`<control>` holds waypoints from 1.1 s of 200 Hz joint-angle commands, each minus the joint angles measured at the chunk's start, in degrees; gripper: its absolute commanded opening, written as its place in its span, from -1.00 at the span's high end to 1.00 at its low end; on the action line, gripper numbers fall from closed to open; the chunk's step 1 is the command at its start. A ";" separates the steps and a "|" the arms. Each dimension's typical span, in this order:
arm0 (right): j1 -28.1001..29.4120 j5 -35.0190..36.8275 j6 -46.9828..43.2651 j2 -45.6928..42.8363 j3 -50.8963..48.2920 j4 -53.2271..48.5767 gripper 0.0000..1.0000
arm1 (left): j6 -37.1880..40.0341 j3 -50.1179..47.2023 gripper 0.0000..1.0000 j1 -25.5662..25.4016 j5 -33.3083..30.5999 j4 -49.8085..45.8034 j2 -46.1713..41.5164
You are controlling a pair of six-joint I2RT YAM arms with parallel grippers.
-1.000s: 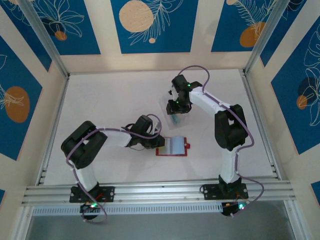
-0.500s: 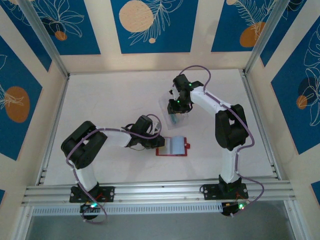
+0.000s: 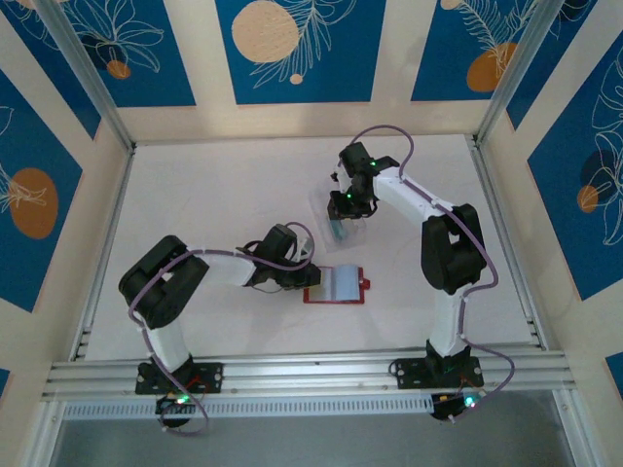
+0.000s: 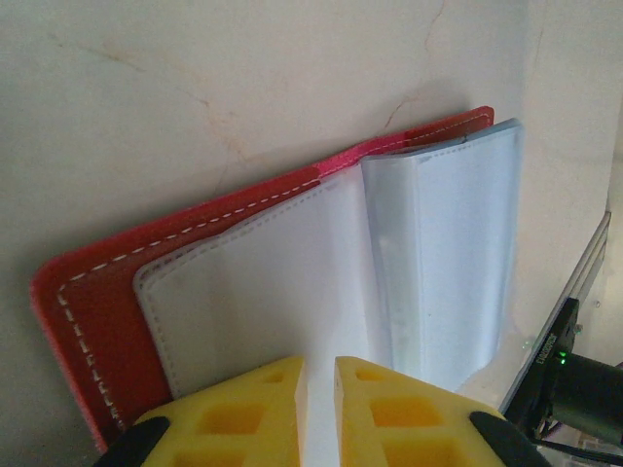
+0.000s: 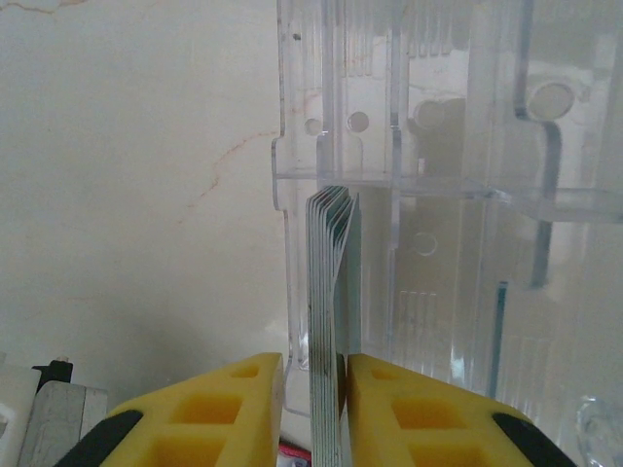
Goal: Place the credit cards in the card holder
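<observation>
Right gripper [image 5: 314, 368] closing on the credit cards [image 5: 329, 282] standing inside the clear case [image 5: 438, 195]; left gripper [image 4: 321, 368] pinched the open card holder [image 4: 97, 311] at its edge.

Clear plastic case [image 5: 458, 146] — on pale table [image 3: 214, 185]

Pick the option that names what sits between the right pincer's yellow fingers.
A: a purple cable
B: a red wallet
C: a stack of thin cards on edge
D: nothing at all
C: in the right wrist view, the right pincer has its yellow fingers on both sides of a stack of credit cards standing on edge, at the clear plastic case.
</observation>
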 commanded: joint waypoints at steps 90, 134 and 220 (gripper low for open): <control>-0.30 -0.49 -0.04 -2.36 1.67 -1.40 0.68 | -0.11 -1.59 0.68 -0.35 -1.92 -3.34 0.88; -0.34 0.62 -0.05 -2.84 2.08 -2.13 0.73 | -0.17 -1.68 0.68 -0.41 -1.92 -3.32 0.97; -0.25 5.95 1.31 -5.64 2.93 -3.64 0.87 | -0.09 -2.28 0.68 -0.35 -2.10 -3.53 0.04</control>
